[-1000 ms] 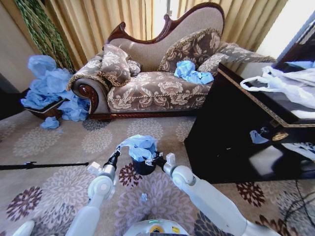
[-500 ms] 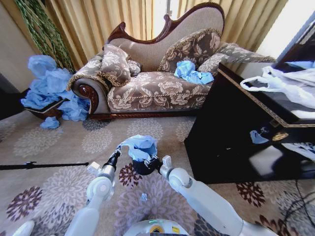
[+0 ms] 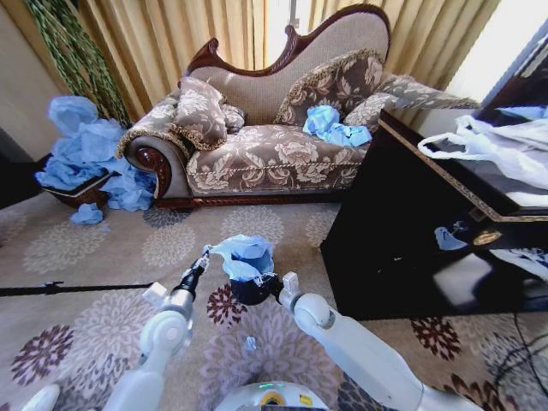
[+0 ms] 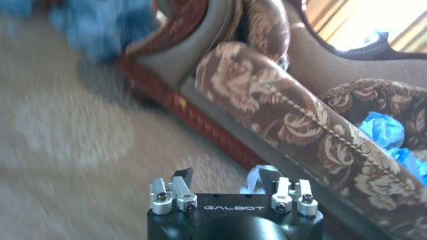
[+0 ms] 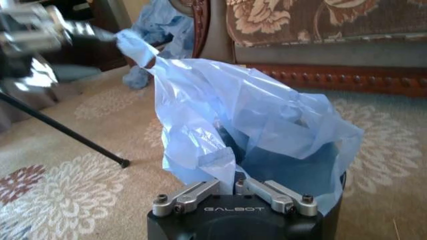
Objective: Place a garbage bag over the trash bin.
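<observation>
The head camera looked down across carpet toward the sofa (image 3: 274, 145); both wrist cameras, low and close, shared it.

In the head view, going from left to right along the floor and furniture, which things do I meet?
Heap of blue bags → left gripper → garbage bag → right gripper → black cabinet → white bags.

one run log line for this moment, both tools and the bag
left tool: letting go of garbage bag corner | right tool: shut on bag edge at trash bin rim | bag: bunched over bin
</observation>
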Tool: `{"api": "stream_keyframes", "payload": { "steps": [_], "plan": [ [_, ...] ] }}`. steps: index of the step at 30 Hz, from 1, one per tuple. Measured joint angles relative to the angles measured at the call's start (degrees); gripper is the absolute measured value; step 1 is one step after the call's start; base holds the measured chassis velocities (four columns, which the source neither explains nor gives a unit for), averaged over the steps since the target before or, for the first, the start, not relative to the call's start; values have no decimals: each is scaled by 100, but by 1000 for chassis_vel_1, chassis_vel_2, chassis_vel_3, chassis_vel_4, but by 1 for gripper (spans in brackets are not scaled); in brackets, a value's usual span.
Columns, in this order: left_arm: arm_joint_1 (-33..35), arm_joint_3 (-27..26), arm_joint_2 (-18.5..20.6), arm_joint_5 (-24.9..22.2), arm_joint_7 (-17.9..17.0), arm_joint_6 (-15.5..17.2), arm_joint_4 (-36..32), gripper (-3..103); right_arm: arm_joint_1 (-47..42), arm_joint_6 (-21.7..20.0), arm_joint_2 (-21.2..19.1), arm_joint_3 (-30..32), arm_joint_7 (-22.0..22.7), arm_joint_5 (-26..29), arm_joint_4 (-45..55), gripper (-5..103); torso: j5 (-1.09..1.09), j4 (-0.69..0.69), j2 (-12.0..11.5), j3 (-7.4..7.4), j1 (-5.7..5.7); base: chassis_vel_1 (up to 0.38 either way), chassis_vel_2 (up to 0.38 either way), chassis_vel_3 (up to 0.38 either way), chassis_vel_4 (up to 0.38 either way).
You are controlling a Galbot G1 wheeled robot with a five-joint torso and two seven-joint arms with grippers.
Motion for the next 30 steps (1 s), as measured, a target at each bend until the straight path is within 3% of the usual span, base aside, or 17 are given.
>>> {"api": "stream_keyframes", "payload": {
  "steps": [3, 5, 7, 8, 10, 11, 12, 13, 14, 16, 21, 24, 30],
  "plan": [
    [62, -129, 107, 352, 50, 132, -163, 81, -1, 17, 14, -9, -24, -48, -21, -2, 1, 1, 0, 0, 0, 0, 0, 0, 0],
    [43, -256, 379, 749, 227, 319, -345, 91, 5, 29, 20, -25, -46, -87, -41, -2, 0, 1, 0, 0, 0, 0, 0, 0, 0],
    [-109, -404, 993, 1148, 679, 581, -454, 98, 16, 40, 9, -39, -74, -128, -46, -2, -1, -2, 0, 0, 0, 0, 0, 0, 0],
    [-109, -404, 993, 1148, 679, 581, -454, 98, 16, 40, 9, -39, -74, -128, -46, -2, -1, -2, 0, 0, 0, 0, 0, 0, 0],
    [-168, -541, 1453, 1428, 1248, 737, -487, 100, 13, 59, 5, -44, -89, -154, -47, 0, -1, -3, 0, 0, 0, 0, 0, 0, 0],
    [-168, -680, 1688, 1619, 1839, 790, -478, 100, 6, 71, 5, -44, -105, -152, -46, 0, 0, -2, 0, 0, 0, 0, 0, 0, 0],
    [-168, -680, 1688, 1619, 1839, 790, -478, 100, 6, 71, 5, -44, -105, -152, -46, 0, 0, -2, 0, 0, 0, 0, 0, 0, 0],
    [-214, -846, 2047, 2054, 2817, 807, -324, 100, -10, 84, 20, -41, -113, -115, -43, 0, 3, 0, 0, 0, 0, 0, 0, 0, 0],
    [-280, -841, 2268, 2320, 3250, 725, -169, 100, -24, 92, 38, -27, -114, -96, -39, 0, 1, 1, 0, 0, 0, 0, 0, 0, 0],
    [-584, -507, 2723, 2519, 3629, 655, 154, 100, -60, 107, 70, 24, -114, -78, -37, 0, -2, 1, 0, 1, 0, 0, 0, 0, 0],
    [-1379, 263, 3197, 2457, 4094, 785, 666, 100, -144, 137, 69, 104, -120, -79, -28, 0, -1, -2, 0, 1, 0, 0, 0, 0, 0],
    [-2419, 862, 3568, 2514, 5113, 898, 1309, 100, -155, 201, 66, 111, -166, -98, -74, 0, -1, -7, 0, 1, 1, 0, 0, 0, 0],
    [-2504, 959, 4171, 2445, 5381, 1065, 1541, 100, 135, 328, 241, -103, -339, -105, -355, 0, 0, 4, 0, 1, 1, 0, 0, 0, 0]
  ]
}}
